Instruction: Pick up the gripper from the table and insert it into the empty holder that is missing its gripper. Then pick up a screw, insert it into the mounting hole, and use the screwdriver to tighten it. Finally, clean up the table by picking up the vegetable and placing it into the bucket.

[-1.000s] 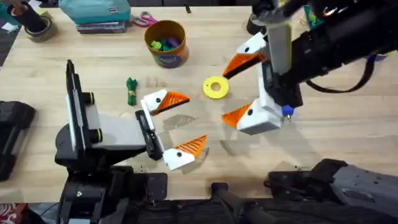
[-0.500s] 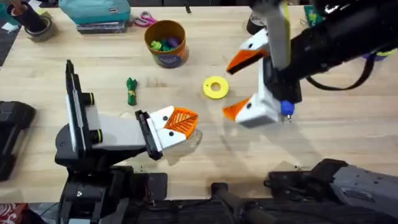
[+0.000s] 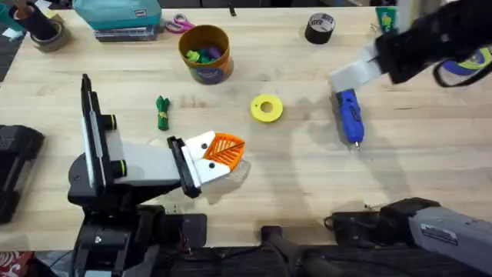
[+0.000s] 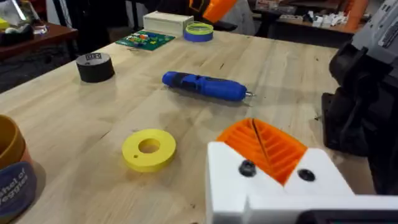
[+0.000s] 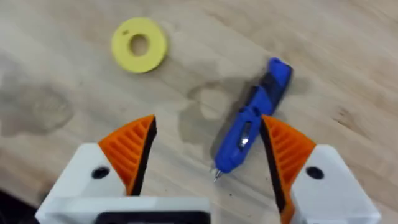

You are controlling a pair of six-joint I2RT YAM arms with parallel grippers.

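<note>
Blue pen-shaped screwdriver [image 3: 348, 117] lies flat on wooden surface [image 3: 430, 161], long axis running away from you, tip toward you. Your right hand [image 5: 208, 155] hovers above, fingers spread. Left hand [image 3: 217, 156] pressed together, low over surface.

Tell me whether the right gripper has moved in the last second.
Yes. The right gripper has pulled away from beside the yellow ring, leaving the screwdriver on the table.

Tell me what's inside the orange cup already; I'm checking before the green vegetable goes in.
The bucket already holds a few small colourful pieces, green and purple among them. What they are is unclear, and the rim and the top pieces hide its bottom. The vegetable lies on the table outside it.
</note>
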